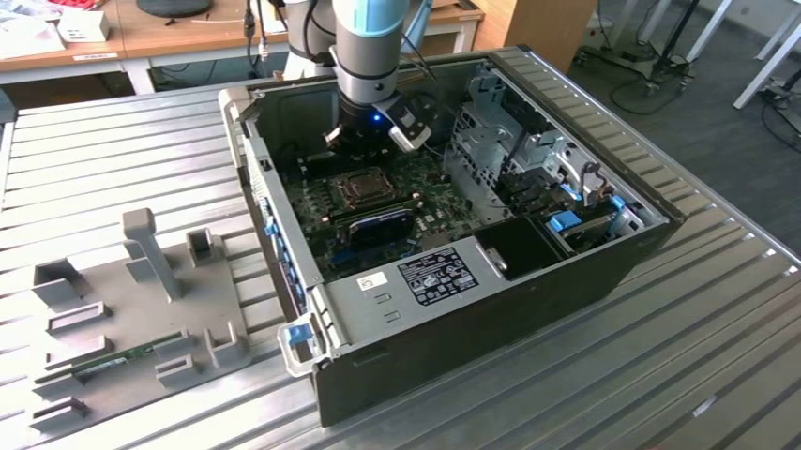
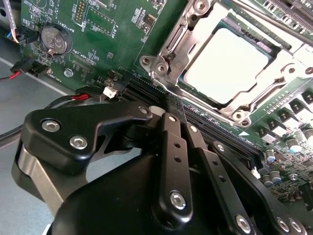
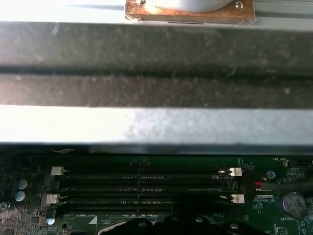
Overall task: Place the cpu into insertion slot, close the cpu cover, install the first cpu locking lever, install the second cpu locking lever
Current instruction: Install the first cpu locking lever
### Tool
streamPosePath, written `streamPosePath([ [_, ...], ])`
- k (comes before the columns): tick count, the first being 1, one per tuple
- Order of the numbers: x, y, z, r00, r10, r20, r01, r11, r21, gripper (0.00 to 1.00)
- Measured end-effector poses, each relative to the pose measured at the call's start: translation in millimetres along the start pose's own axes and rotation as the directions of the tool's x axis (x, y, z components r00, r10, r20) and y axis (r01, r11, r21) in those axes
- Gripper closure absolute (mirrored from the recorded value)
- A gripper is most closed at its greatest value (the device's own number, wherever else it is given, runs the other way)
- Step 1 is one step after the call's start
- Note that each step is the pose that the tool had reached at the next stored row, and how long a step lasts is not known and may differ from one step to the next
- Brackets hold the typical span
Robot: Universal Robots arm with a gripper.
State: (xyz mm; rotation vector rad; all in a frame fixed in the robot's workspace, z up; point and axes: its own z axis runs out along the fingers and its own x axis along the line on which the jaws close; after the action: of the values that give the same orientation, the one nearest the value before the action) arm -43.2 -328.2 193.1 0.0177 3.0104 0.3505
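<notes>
Hanging inside the open case (image 1: pixel 601 225), the gripper (image 1: pixel 366 150) sits just beside the slot (image 1: pixel 363 190), over the board (image 1: pixel 432 202) on the side where the arm (image 1: pixel 370 47) comes down. In the second wrist view the gripper (image 2: pixel 178 116) has its two black fingers (image 2: pixel 171 147) drawn together with barely a gap. Nothing is held between them, and their tips are over the long black memory slots (image 2: pixel 146 90) that run alongside the slot. The same memory slots (image 3: pixel 146 188) lie in the first wrist view, with the gripper (image 3: pixel 166 226) dark at the frame's edge.

The cpu (image 2: pixel 227 63) lies flat in the slot, its pale metal top showing through the cut-out. The cover (image 2: pixel 266 93) is folded down over the cpu, its silvery frame lying on the chip's edges. A thin lever (image 2: pixel 264 15) runs along the side of the slot away from the gripper; whether it is latched I cannot tell.

A coin battery (image 2: pixel 53 39) sits on the board well apart from the slot, beyond the memory slots, and also shows in the first wrist view (image 3: pixel 293 200). Outside the case, far from the slot, a grey fixture (image 1: pixel 138 309) on the ribbed table (image 1: pixel 100 169) carries a green stick (image 1: pixel 119 361).
</notes>
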Motion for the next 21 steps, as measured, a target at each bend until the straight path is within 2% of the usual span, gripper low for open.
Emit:
streamPosePath([
  [7, 0.0, -1.4, 0.2, 1.0, 0.0, 0.0002, 0.0, 1.0, -0.0001, 0.89],
  [14, 0.0, -1.4, 0.2, 1.0, 0.0, 0.0007, 0.0, 1.0, -0.0039, 0.89],
  [16, 0.1, -1.6, 0.2, 1.0, 0.001, 0.0015, -0.001, 1.0, -0.009, 0.89],
  [18, 0.0, -1.5, 0.3, 1.0, 0.001, 0.0042, -0.001, 0.9998, -0.0191, 0.89],
  [21, 0.0, -1.5, 0.3, 1.0, 0.001, 0.0045, -0.001, 0.9998, -0.021, 0.89],
])
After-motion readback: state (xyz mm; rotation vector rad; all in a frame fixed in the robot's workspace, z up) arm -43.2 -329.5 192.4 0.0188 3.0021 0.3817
